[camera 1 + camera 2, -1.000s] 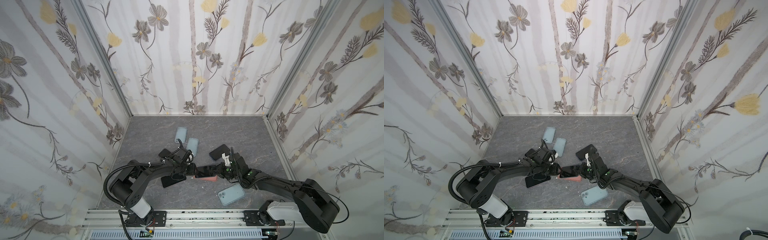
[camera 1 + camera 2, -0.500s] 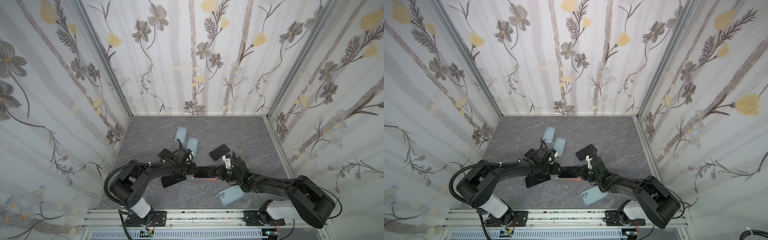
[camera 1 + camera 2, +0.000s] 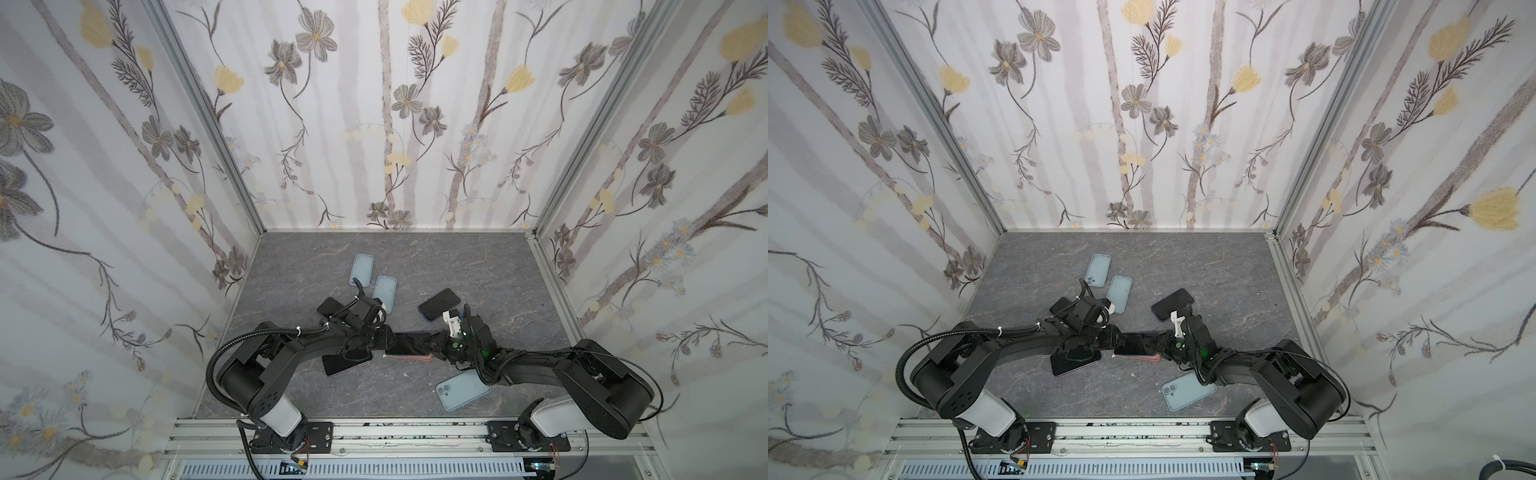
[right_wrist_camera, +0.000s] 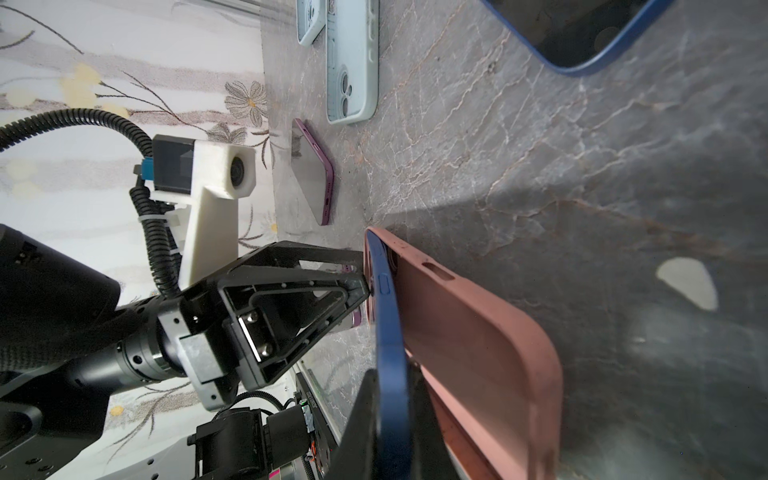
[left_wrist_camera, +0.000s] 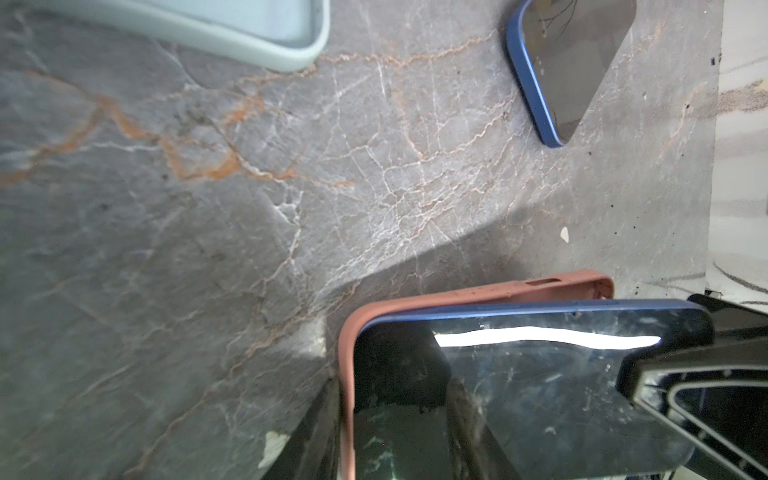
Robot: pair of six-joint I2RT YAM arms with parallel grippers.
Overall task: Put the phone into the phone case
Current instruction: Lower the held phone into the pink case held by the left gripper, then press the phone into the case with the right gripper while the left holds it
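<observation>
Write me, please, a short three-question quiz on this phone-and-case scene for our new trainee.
1. True or false: the blue phone sits fully inside the pink case.
2. Which arm's pincer is at the phone's raised end? A) left B) right C) neither
3. How many pale cases lie open side up on the table behind the arms?

Key:
1. False. One end is tucked in, but the other end stands clear of the case.
2. B, the right pincer.
3. Two, lying side by side.
</observation>
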